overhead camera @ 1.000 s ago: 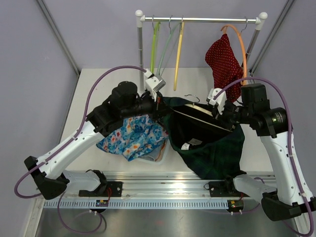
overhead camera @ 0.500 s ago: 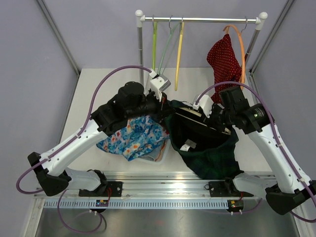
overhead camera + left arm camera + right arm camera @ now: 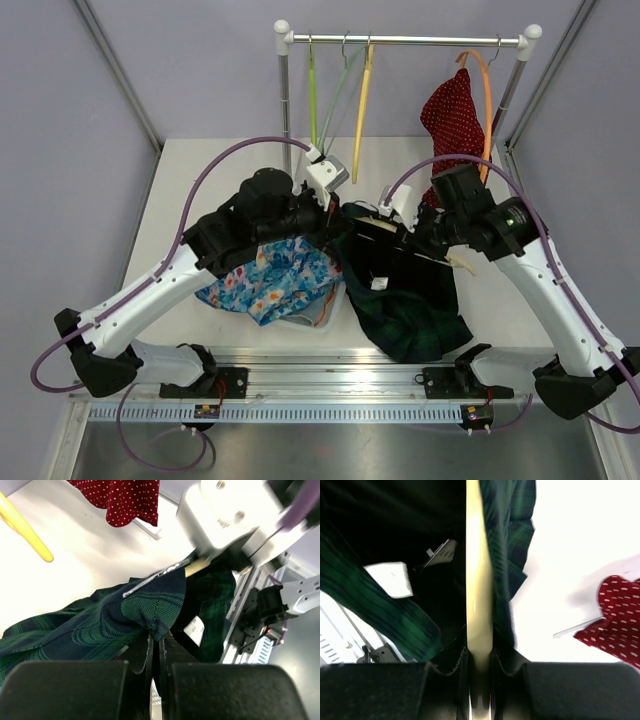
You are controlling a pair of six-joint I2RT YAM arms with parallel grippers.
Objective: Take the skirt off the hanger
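A dark green plaid skirt [image 3: 405, 300] hangs from a cream hanger [image 3: 455, 262] over the middle of the table. My left gripper [image 3: 335, 222] is shut on the skirt's waistband at its left end; the left wrist view shows the fabric [image 3: 150, 615] pinched between the fingers. My right gripper [image 3: 425, 240] is shut on the cream hanger bar [image 3: 479, 580], which runs straight up between its fingers in the right wrist view, with the skirt [image 3: 380, 610] draped beside it. A white label [image 3: 390, 579] shows inside the skirt.
A blue floral garment [image 3: 270, 280] lies on the table under the left arm. A clothes rail [image 3: 400, 40] at the back holds green and yellow hangers [image 3: 360, 95] and an orange hanger with a red dotted garment [image 3: 455, 125]. The base rail [image 3: 340, 385] runs along the near edge.
The right arm has moved left and down with the hanger. The skirt has bunched narrower and hangs more steeply. The left gripper stayed about where it was.
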